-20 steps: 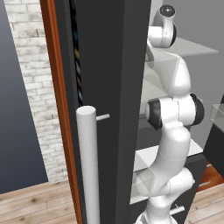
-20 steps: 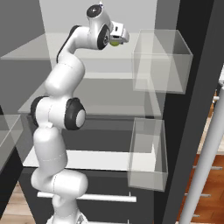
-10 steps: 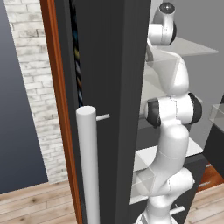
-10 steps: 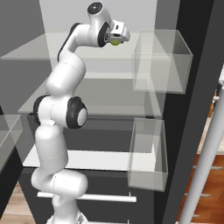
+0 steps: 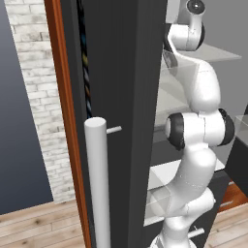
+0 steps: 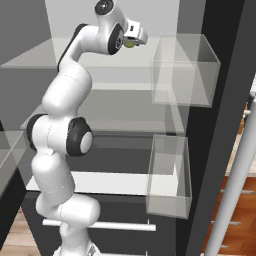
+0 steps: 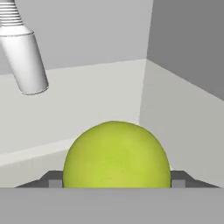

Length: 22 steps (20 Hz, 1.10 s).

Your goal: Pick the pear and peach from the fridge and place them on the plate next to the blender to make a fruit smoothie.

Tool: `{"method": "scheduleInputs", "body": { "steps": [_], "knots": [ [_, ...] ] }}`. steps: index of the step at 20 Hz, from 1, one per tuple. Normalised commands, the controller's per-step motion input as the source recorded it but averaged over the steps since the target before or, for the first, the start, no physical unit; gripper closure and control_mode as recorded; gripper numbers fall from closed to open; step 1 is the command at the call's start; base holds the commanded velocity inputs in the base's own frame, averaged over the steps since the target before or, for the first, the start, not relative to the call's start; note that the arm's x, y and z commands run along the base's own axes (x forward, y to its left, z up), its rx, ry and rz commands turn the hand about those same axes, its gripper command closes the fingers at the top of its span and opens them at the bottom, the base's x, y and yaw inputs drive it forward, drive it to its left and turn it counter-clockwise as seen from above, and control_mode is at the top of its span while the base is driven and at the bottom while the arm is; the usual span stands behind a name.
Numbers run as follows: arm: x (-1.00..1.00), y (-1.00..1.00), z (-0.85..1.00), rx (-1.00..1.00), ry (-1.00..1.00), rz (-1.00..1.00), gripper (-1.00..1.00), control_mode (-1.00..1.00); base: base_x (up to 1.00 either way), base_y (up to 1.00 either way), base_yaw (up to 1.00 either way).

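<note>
The pear (image 7: pixel 116 155), a round yellow-green fruit, sits between my two dark fingertips (image 7: pixel 53 179) low in the hand view. Both pads press against its sides. My gripper (image 6: pixel 135 40) is shut on the pear (image 6: pixel 131 44) just above the upper glass shelf (image 6: pixel 95 62) inside the open fridge (image 5: pixel 126 72). The arm reaches up and into the pale grey interior from below.
A white bottle-like cylinder (image 7: pixel 24 52) stands close by the pear on the upper shelf. Two clear door bins (image 6: pixel 185 70) (image 6: pixel 170 175) hang at the right of the opening. Long silver handles (image 5: pixel 99 179) (image 6: pixel 235 180) and the black door flank the arm.
The fingers have drawn in onto the pear. The arm has lifted the pear a little and begun to draw back from the upper shelf.
</note>
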Motion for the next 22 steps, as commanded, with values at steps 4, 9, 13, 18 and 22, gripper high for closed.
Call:
{"method": "scheduleInputs", "body": {
  "steps": [4,9,13,18,22],
  "knots": [
    [-0.8,0.0,-0.07,0.0,-0.3,0.0,1.0,-1.0,0.0,0.0,0.0],
    [-1.0,0.0,0.46,0.0,-0.23,0.0,1.0,-1.0,0.0,0.0,0.0],
    [-1.0,0.0,0.17,0.0,-0.06,0.02,1.0,-1.0,0.0,0.0,0.0],
    [-1.0,0.0,0.06,0.0,0.0,0.02,1.0,-1.0,0.0,0.0,0.0],
    [-1.0,0.0,-0.08,-0.01,0.12,0.04,1.0,-1.0,0.0,0.0,0.0]
  ]
}}
